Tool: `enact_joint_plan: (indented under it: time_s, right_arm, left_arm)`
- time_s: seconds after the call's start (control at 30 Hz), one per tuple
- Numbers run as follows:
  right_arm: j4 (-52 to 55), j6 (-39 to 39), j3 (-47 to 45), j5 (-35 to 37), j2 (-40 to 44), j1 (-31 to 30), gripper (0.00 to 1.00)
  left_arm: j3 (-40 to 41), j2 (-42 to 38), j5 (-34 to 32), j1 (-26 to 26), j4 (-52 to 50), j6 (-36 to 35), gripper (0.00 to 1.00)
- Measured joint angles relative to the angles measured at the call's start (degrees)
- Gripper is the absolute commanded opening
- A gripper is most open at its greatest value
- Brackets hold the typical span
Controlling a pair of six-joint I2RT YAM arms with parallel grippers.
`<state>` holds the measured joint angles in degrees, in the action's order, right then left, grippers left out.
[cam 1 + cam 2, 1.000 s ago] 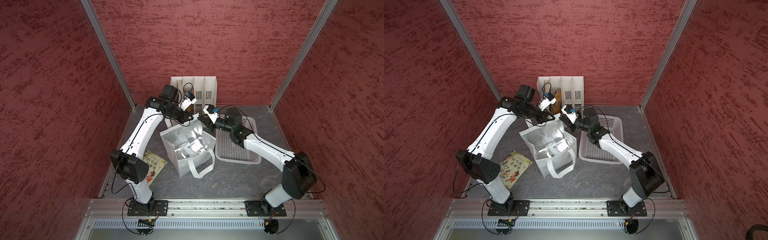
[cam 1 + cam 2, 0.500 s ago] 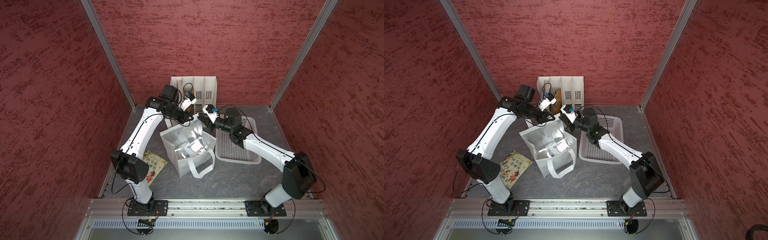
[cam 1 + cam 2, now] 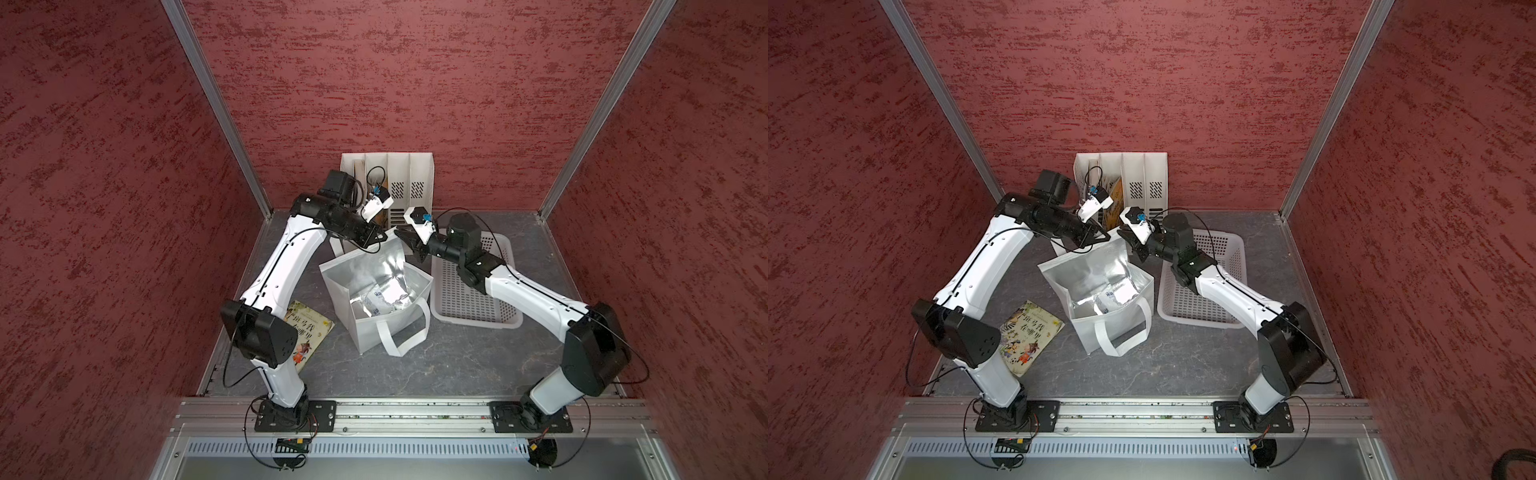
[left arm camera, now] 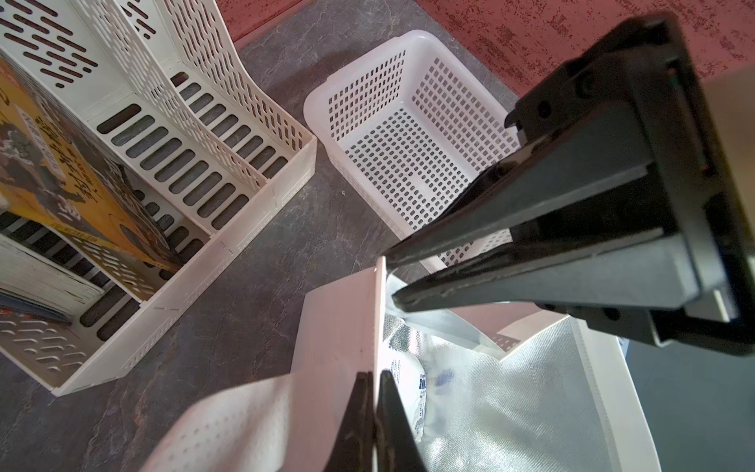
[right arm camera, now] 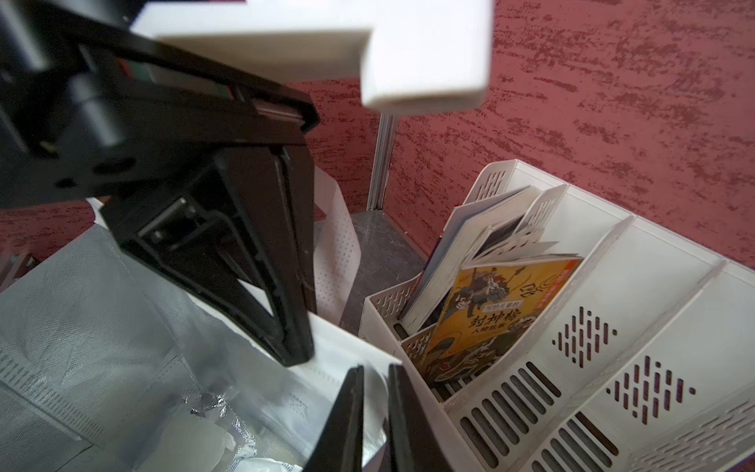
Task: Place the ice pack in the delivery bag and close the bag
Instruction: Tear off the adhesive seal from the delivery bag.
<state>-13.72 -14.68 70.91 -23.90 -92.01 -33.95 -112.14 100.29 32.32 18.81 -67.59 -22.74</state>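
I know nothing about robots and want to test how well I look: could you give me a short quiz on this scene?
1. True or false: the ice pack lies inside the bag.
2. The left gripper pinches: A basket, B bag flap, C rack?
3. What lies flat on the table?
Key: 1 true; 2 B; 3 a book.
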Motion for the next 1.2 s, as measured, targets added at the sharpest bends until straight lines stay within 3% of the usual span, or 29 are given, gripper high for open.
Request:
enact_joint_plan:
  time_s: [0.17, 0.33, 0.43, 0.5, 0.63, 0.73, 1.03, 1.2]
  right_arm:
    - [0.26, -0.31, 0.0, 0.02, -0.22, -0.09, 0.12]
    - [0.35, -0.44, 0.0, 0.11, -0.26, -0.09, 0.0]
    - [0.46, -0.63, 0.0, 0.17, -0.26, -0.09, 0.0]
    - [0.5, -0.61, 0.0, 0.17, -0.26, -0.09, 0.0]
    - [1.57, -0.11, 0.0, -0.09, -0.04, -0.13, 0.0]
    - [3.06, 0.55, -0.04, -0.52, 1.25, -0.83, 0.0]
    - [6.36, 0.74, 0.24, -1.2, 7.17, -7.67, 0.0]
    - [9.81, 1.29, 3.54, 0.04, 5.11, -10.58, 0.0]
  left_arm:
    - [0.0, 0.0, 0.04, 0.0, -0.11, 0.0, 0.03]
    - [0.0, 0.0, 0.04, 0.0, -0.11, 0.02, 0.04]
    - [0.0, 0.0, 0.24, 0.0, -0.11, 0.28, 0.08]
    - [0.0, 0.0, 0.55, 0.0, -0.07, 0.66, 0.21]
    - [-0.04, -0.09, 2.73, -0.37, 1.4, 3.34, 0.59]
    - [0.76, -1.33, 5.84, -1.79, 4.68, 7.37, 0.72]
    - [15.78, -22.1, 6.1, -15.26, 27.98, 28.98, 0.79]
    - [20.98, -30.34, 1.66, -16.9, 35.52, 34.42, 0.81]
